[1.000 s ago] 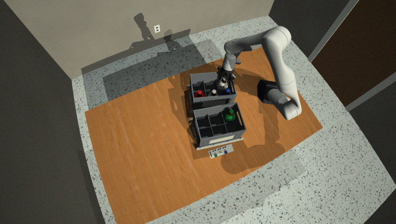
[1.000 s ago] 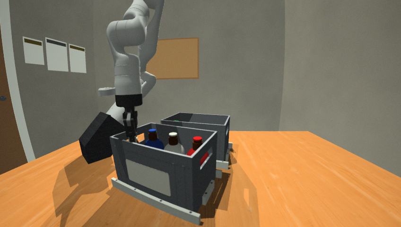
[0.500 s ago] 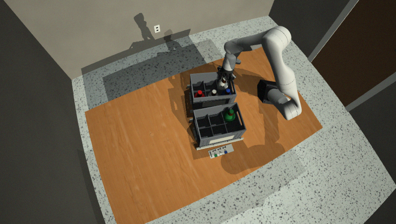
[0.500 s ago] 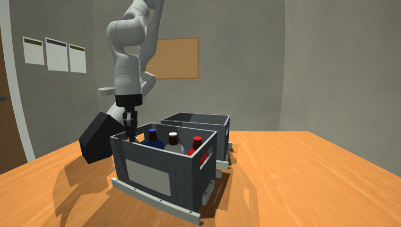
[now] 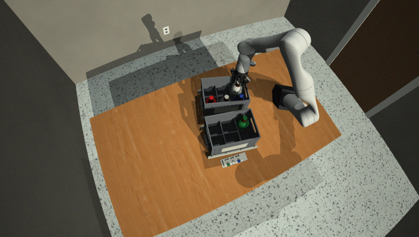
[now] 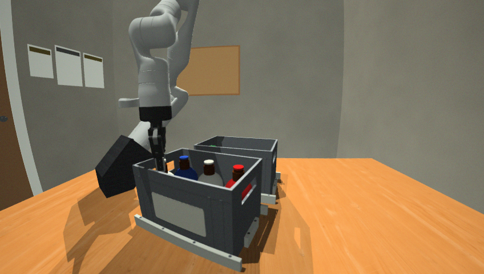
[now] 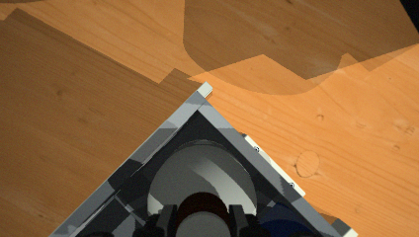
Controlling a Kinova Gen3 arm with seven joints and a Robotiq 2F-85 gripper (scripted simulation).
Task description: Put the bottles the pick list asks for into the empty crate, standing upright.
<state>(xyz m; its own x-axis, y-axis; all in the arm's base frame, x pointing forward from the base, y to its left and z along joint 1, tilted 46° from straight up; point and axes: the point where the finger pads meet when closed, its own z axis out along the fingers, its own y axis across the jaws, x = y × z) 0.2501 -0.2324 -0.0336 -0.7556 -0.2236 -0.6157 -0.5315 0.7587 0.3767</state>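
1. Near the centre of the top view, the dark grey divided source crate [image 5: 225, 94] sat at the far end of the orange wooden table [image 5: 146, 146]. Its front row held a red-capped bottle [image 5: 210, 98], a white-capped bottle [image 5: 226, 98] and a blue-capped bottle [image 5: 240, 97], each upright in its own cell, probably so the dividers kept them from tipping.
2. The black two-finger gripper [image 5: 237, 83] reached down into the back corner cell, its jaws narrowed about the dark neck of a white-labelled bottle [image 7: 203, 188]; they appeared to be closed on the neck, gripping there because the body fills the cell.
3. Nearer the camera, the matching target crate [image 5: 232, 132] held one green bottle [image 5: 242, 121] in a corner cell, the other cells showing no bottle.
4. The white paper pick list [image 5: 233, 160] lay just beside that crate; its marks were too small to read.
5. The wrist view alone showed the fingers flanking the neck; the exterior view showed the gripper [image 6: 159, 162] vertical; only the top view showed the list and the green bottle's cell.
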